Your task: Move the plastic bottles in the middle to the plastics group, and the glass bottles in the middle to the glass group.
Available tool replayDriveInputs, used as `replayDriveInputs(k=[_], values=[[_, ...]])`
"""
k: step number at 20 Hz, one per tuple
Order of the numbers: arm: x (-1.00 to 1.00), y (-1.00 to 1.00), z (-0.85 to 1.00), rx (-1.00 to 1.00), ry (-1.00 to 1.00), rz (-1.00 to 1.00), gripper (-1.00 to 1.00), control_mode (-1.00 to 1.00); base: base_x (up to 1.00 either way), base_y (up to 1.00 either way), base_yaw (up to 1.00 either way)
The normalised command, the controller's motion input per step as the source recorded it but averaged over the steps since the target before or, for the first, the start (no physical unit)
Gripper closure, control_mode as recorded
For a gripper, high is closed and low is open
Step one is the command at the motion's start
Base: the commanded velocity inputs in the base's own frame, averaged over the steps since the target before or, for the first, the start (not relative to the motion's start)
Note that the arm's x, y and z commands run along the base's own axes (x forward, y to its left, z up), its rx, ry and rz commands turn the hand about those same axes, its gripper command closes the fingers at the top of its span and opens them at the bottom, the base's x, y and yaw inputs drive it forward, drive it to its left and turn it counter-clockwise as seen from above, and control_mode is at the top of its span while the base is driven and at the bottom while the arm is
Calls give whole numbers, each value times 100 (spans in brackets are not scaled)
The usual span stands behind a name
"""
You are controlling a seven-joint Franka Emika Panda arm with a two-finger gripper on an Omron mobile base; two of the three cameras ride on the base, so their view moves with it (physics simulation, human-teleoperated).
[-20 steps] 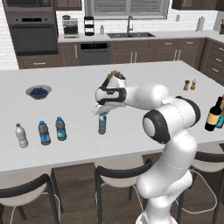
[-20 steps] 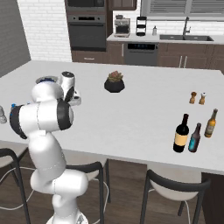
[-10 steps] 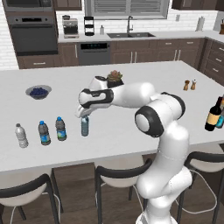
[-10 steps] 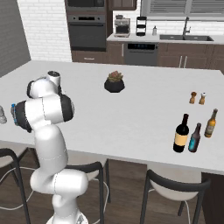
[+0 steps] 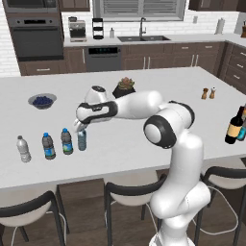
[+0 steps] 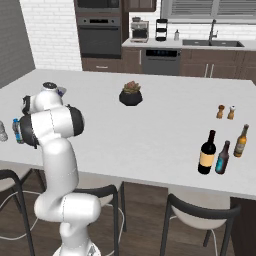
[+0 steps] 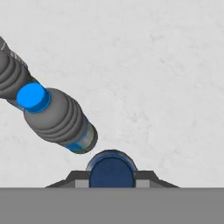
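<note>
While clamped on pale blue-capped bottle, gripper holds it beside dark grey bottle

The table is pale, faintly mottled stone with a matt, smooth face. The grey bottle looks like ribbed plastic with a soft sheen and a glossy blue cap. The wine bottle is dark, shiny glass with a paper-like tan label. The arm is smooth, glossy white.
</note>
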Motion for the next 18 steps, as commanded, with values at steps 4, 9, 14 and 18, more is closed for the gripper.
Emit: replayDriveInputs(k=[4,9,14,18], values=[[-11,21,0,0,0,8,100,-100,0,0,0],[-1,2,-7,0,0,5,100,-100,0,0,0],[0,0,-2,-2,0,0,100,-100,0,0,0],[0,-3,0,-1,0,0,100,-100,0,0,0]])
